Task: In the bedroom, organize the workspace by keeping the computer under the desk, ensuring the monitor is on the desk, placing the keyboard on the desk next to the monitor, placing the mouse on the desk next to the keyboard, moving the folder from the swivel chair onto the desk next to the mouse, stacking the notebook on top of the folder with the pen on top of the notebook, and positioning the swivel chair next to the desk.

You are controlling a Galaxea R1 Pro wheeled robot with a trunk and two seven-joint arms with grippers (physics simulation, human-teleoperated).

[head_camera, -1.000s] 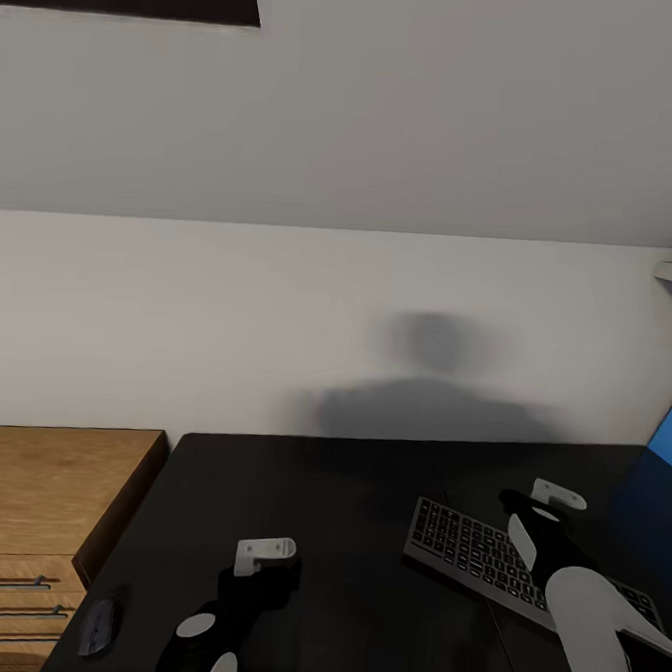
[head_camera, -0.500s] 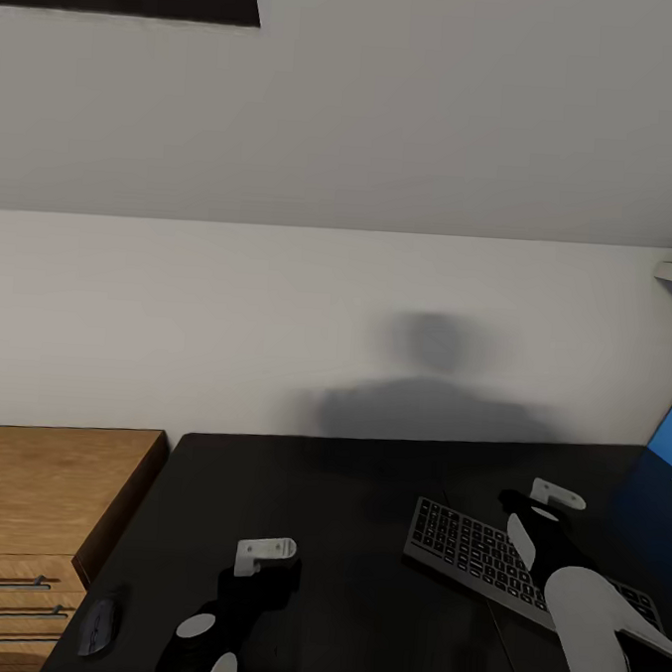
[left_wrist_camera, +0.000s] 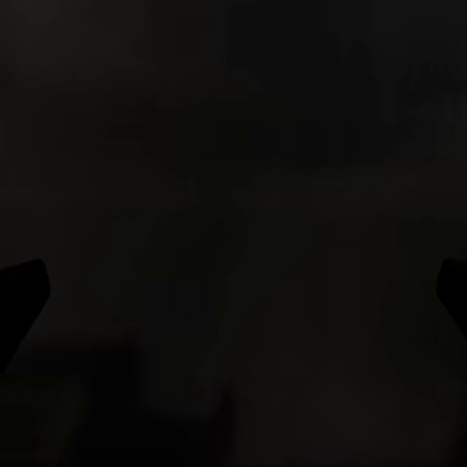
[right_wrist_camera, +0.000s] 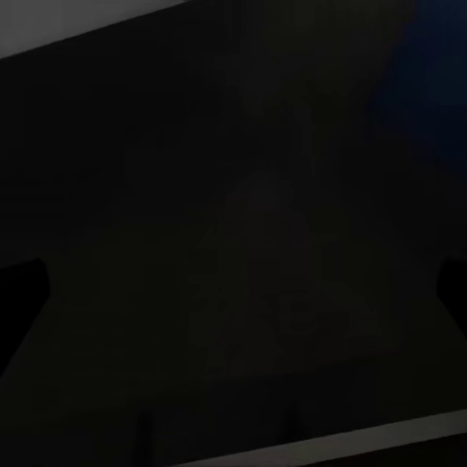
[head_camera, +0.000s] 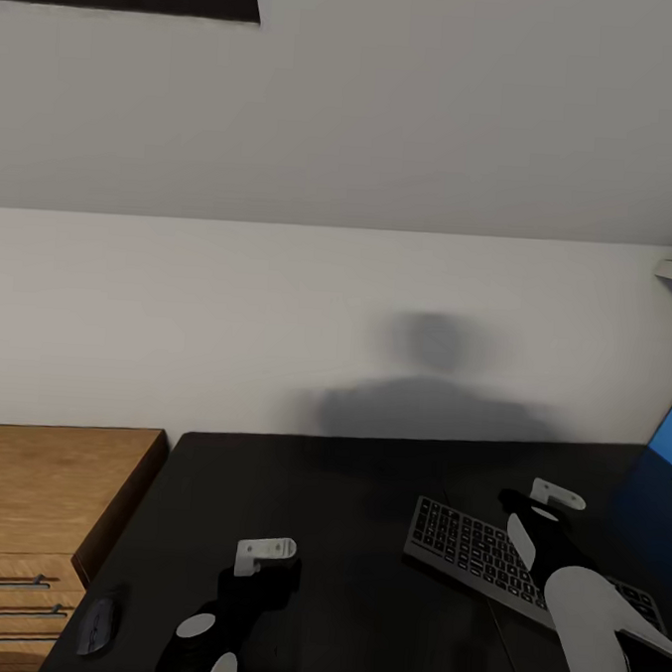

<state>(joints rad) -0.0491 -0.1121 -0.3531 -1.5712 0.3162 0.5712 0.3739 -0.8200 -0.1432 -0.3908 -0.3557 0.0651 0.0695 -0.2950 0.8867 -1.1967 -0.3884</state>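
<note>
**Facing a dark desk, both hands hard to read**

Starting left, the mouse [head_camera: 96, 626] lies at the near-left corner of the desk [head_camera: 345, 506], beside a wooden drawer unit [head_camera: 38, 497]. The left gripper [head_camera: 263, 555] and right gripper [head_camera: 555, 494] hover low; whether their fingers are apart I cannot tell. The keyboard [head_camera: 472, 548] is partly hidden by the right arm, and the blue monitor [head_camera: 671, 436] is cut off at the right edge
</note>
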